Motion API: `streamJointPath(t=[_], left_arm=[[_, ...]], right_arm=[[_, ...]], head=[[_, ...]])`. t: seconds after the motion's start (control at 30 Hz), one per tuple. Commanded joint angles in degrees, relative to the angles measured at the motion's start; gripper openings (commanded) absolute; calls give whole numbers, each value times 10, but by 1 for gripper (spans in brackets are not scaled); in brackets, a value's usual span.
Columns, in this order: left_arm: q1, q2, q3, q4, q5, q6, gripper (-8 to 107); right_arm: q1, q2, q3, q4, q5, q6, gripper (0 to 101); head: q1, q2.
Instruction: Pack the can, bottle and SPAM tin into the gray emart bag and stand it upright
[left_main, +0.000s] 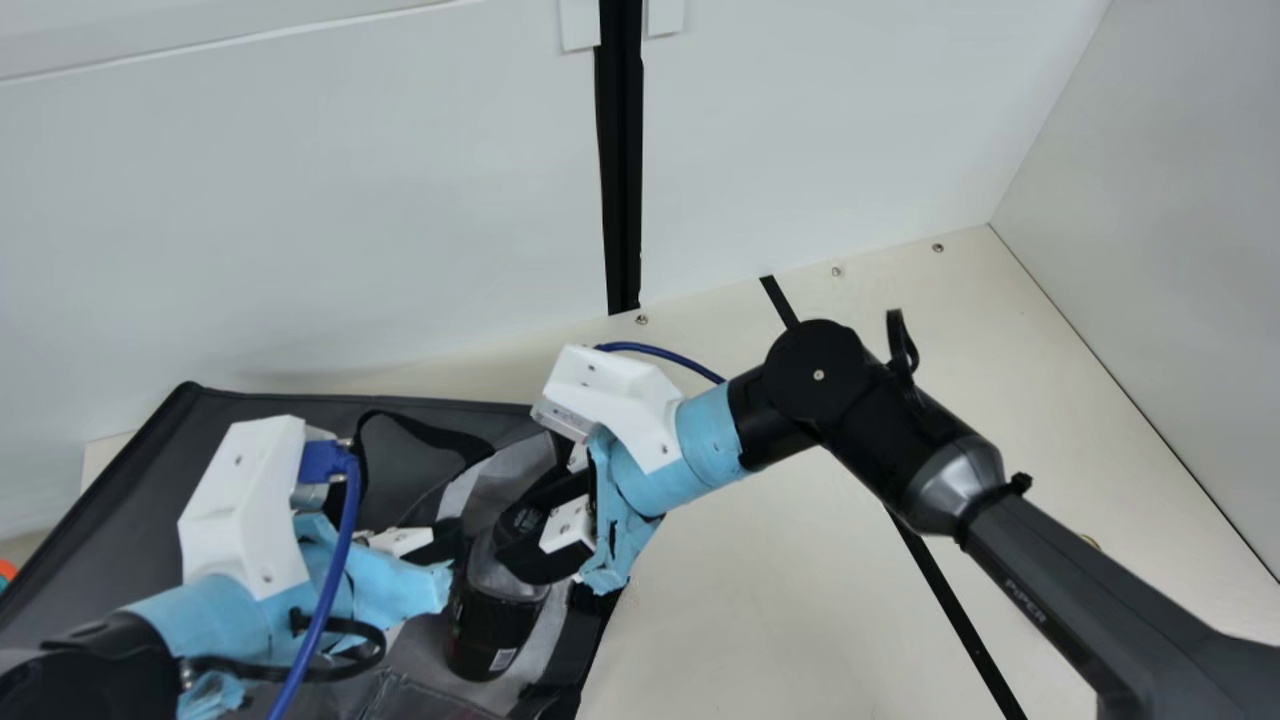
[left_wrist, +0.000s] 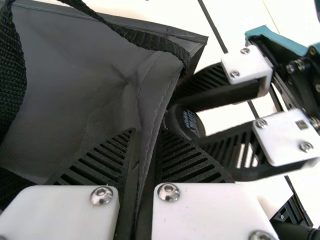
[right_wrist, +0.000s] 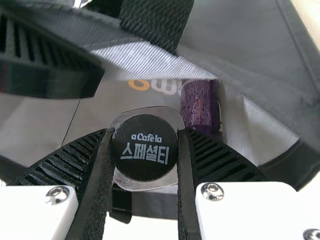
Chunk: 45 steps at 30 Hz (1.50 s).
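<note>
Bag: gray emart bag (left_main: 230, 400), spread out near the white back wall (left_main: 300, 220).
Left gripper (left_main: 447, 545): fingers pinching the bag's fabric edge (left_wrist: 150, 105).
Right gripper (left_main: 535, 535): fingers closed around the bottle's black cap (right_wrist: 145, 147).
Bottle: at the bag's mouth; depth inside unclear.
Purple can (right_wrist: 197, 105): near the bottle, against the bag's printed panel.
Black strap (left_main: 430, 435): looped over the bag.
</note>
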Motion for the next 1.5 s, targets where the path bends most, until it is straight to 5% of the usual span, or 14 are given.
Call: streamJointPath(t=[0.0, 0.77, 1.3, 1.47], left_arm=[[0, 0, 0, 0, 0, 0, -8], [0, 0, 0, 0, 0, 0, -8], [0, 0, 0, 0, 0, 0, -8], [0, 0, 0, 0, 0, 0, -8]], right_arm=[[1, 8, -8, 1, -6, 3, 0], [41, 68, -40, 21, -76, 21, 0], [47, 71, -38, 23, -82, 23, 0], [47, 69, -37, 19, -79, 24, 17]], head=[[-13, 0], [-13, 0], [-13, 0], [-13, 0]])
